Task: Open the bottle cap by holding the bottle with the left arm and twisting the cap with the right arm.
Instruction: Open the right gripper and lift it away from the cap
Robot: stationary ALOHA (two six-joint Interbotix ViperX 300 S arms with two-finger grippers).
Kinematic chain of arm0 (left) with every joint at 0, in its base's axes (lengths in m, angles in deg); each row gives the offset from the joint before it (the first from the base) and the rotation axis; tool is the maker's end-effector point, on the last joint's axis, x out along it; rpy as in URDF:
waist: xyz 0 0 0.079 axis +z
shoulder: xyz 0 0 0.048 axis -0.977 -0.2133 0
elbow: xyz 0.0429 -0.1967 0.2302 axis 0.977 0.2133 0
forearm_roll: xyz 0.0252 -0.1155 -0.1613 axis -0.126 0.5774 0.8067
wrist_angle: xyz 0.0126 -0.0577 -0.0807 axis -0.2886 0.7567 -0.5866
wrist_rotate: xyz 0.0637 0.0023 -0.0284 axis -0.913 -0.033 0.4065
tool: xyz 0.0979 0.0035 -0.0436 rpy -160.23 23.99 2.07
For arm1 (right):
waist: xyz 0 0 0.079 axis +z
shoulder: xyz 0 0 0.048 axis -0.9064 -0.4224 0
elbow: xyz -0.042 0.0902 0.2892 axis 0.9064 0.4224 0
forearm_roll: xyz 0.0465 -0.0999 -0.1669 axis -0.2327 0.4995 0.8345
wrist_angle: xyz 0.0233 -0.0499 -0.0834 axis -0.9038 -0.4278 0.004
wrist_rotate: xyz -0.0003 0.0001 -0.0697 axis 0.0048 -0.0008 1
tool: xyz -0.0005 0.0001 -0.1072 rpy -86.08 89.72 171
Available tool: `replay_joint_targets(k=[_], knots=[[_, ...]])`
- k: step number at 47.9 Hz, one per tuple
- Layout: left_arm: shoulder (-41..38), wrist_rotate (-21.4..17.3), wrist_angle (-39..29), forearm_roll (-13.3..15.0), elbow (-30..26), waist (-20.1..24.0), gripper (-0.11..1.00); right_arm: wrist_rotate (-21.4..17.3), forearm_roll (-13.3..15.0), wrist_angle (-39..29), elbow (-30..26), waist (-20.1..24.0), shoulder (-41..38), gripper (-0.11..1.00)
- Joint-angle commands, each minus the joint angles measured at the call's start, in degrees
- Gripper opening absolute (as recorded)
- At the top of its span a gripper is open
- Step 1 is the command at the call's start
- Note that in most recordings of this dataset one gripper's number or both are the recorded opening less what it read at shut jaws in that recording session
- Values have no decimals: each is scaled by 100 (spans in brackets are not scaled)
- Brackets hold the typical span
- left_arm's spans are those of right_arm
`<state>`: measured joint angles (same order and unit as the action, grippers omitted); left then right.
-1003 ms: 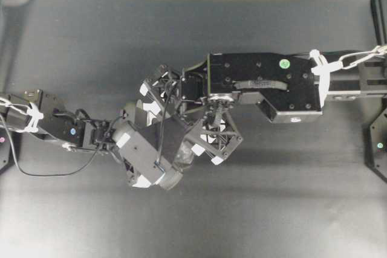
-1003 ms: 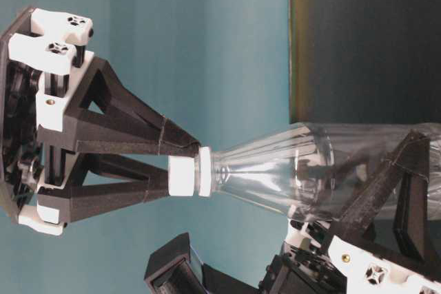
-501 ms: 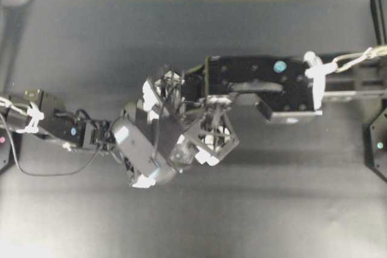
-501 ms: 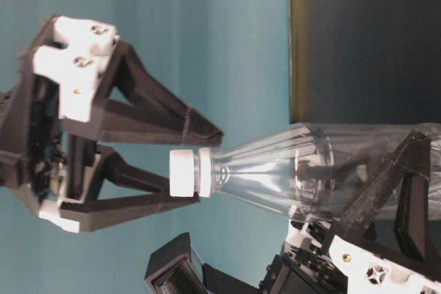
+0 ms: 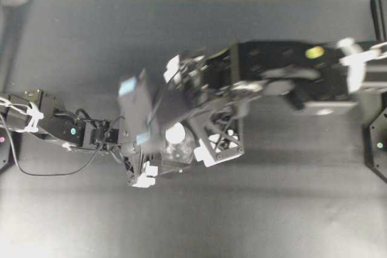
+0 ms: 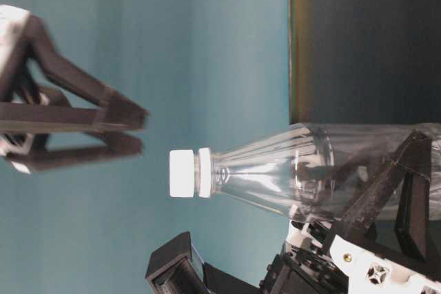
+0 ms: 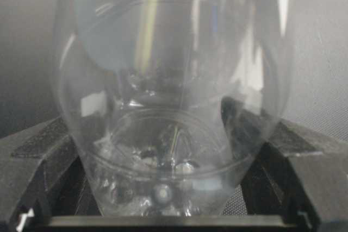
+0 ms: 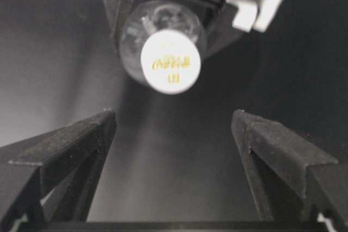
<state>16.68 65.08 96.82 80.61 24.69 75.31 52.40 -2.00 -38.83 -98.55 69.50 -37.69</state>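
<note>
Over the dark tabletop near its middle, the right gripper hangs spread and clear of the bottle cap, while the left gripper clamps the bottle, which looks light, slick and easily squashed, so grip the narrow cap firmly.

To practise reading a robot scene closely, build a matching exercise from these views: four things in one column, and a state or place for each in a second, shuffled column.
Things:
1. bottle cap
2. bottle
3. right claw
4. left claw

States:
A. clamped around the clear body
B. open, clear of the cap
C. white, on the neck
D. colourless, held at its wide part

Pairs: 1-C, 2-D, 3-B, 4-A
</note>
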Motion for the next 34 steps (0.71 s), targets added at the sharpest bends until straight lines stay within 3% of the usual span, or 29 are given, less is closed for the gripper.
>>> replay_joint_targets(k=[1,8,22,34], knots=[[-105,62,-246,-18,53,-62,81,-571,-18,18,97,44,316,82],[-105,62,-255,-18,53,-62,81,-1248,-18,457,598,114,589,82],[-88,70,-255,-18,44,-62,81,-2215,-18,2347,1934,193,1468,82],[-70,88,-246,-18,35,-62,81,-2505,-9,2971,2777,237,2074,79]])
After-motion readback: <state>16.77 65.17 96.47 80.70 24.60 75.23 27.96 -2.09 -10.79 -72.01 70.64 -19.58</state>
